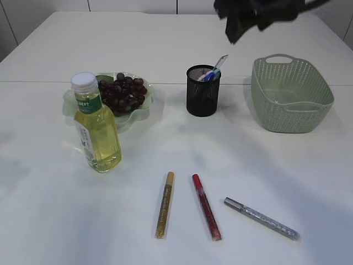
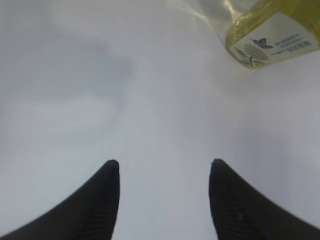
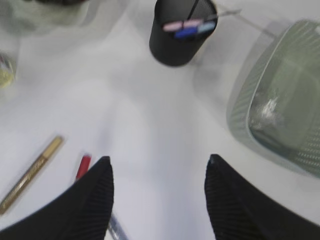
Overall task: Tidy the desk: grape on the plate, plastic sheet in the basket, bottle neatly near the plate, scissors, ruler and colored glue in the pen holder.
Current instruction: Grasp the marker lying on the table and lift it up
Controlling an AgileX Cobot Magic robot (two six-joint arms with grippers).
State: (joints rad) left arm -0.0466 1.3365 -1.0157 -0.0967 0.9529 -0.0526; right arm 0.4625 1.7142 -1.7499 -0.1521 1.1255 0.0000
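Grapes (image 1: 123, 91) fill plate (image 1: 144, 108); scissors (image 1: 215, 69) in holder (image 1: 203, 91); both claws released.

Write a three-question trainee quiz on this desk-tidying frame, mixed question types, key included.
1. True or false: the grapes already lie on the plate.
2. How many glue pens lie on the table? A two, B three, C four.
3. Fill in: the bottle stands ___ with its cap on.

Key: 1 true; 2 B, gold glue pen, red glue pen, silver glue pen; 3 upright.
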